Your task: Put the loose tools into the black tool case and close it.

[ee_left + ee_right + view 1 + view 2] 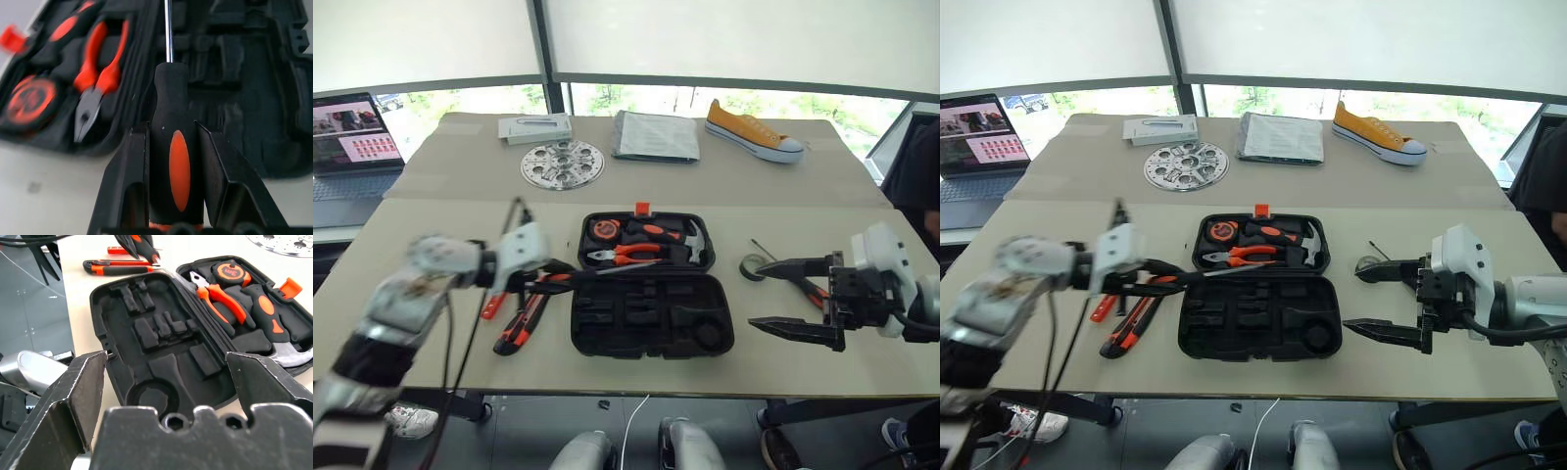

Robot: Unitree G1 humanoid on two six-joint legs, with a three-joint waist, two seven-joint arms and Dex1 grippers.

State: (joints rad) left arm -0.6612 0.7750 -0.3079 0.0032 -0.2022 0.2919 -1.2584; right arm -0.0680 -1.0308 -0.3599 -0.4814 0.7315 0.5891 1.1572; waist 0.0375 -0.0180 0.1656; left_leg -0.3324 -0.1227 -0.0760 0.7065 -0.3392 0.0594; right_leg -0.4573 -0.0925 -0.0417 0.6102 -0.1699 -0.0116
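open black tool case (651, 318) nearest, utility knife (521, 325) left, tape roll (755, 266) right

Between the left end effector's (171, 147) black fingers (124, 181) sits a black screwdriver (172, 142) handle with an orange oval inlay. Just past it, the black tool case (651, 318) shows orange-handled pliers (95, 63). Beyond, a yellow shoe (751, 130) with a white sole rests on the beige counter (803, 225).

Office: laptop (347, 147), windowed tables (460, 284).

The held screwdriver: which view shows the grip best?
Left wrist view: the screwdriver handle sits clamped in the left gripper. The head views show it small and blurred; the right wrist view catches it at the frame's top.
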